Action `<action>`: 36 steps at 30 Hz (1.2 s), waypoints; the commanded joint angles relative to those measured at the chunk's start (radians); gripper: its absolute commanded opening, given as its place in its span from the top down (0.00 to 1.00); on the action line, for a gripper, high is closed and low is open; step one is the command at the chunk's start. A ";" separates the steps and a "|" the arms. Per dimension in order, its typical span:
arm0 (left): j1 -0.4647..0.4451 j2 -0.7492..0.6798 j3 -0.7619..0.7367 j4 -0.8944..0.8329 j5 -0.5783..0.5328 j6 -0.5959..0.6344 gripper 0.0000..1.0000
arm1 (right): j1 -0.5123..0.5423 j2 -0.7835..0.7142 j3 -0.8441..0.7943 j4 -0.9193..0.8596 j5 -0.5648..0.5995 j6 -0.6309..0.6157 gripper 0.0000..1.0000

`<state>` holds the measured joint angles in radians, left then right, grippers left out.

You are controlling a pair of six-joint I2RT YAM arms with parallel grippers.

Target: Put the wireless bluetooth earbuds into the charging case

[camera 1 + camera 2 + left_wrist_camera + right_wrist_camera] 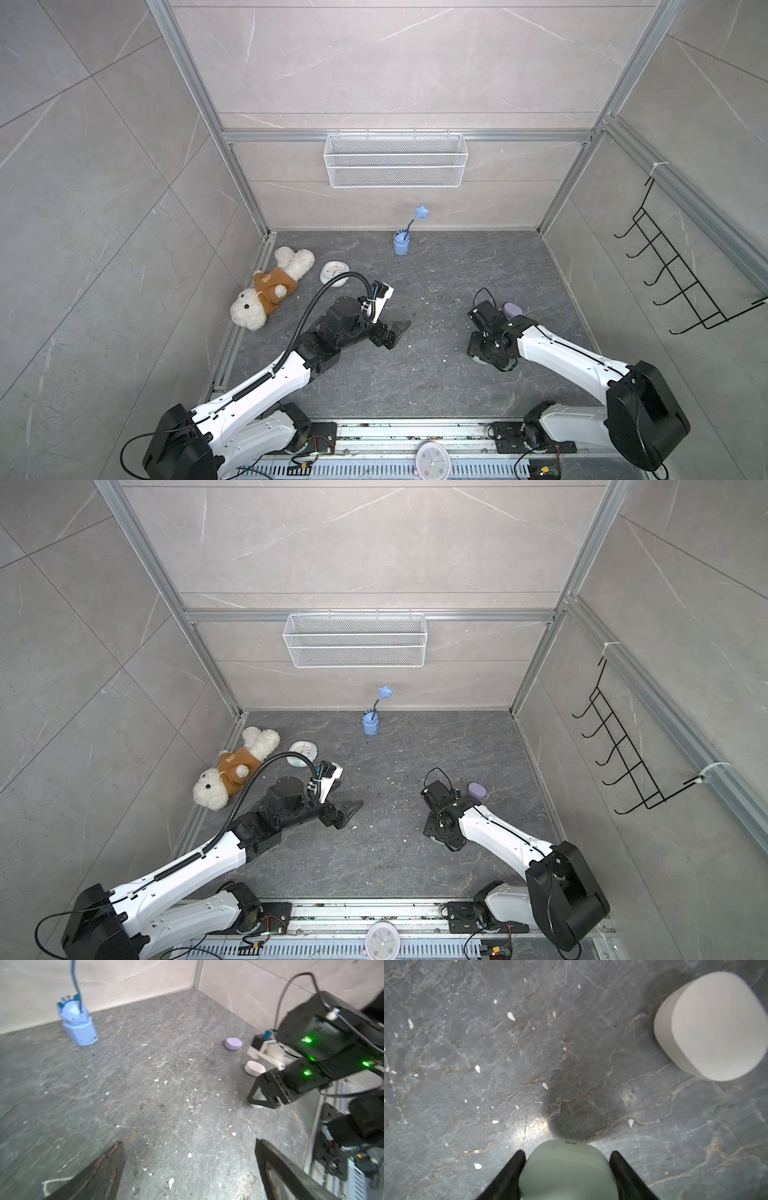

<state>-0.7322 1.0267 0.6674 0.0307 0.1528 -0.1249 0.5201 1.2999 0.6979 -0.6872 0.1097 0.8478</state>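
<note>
A mint green charging case (566, 1172) sits between the black fingers of my right gripper (568, 1152), which is shut on its sides and points down at the dark floor on the right (482, 355). A white case (716, 1028) lies closed beside it, and a lavender case (512, 309) lies closed just behind the right wrist. My left gripper (400, 332) hovers left of centre, open wide, with only bare floor between its fingers (189, 1142). No earbuds are in view; I see only white crumbs on the floor.
A plush toy (270, 286) and a small round clock (333, 272) lie at the back left. A blue pot with a flower (401, 243) stands by the back wall under a white wire basket (395, 160). A black hook rack (681, 270) hangs on the right wall.
</note>
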 commanded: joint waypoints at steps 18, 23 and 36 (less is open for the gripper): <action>0.303 -0.124 -0.125 0.088 -0.322 0.115 0.00 | -0.017 -0.207 0.121 0.010 0.312 -0.326 0.00; 0.519 -0.084 -0.146 0.151 -0.204 0.108 0.01 | -0.109 -0.177 0.084 0.271 0.511 -0.506 0.00; 0.731 0.196 -0.304 0.641 -0.156 0.200 0.01 | -0.373 0.075 -0.254 1.236 0.370 -0.740 0.00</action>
<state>-0.0135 1.1866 0.3607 0.4618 -0.0162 0.0181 0.1543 1.3804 0.4747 0.2428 0.5159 0.2066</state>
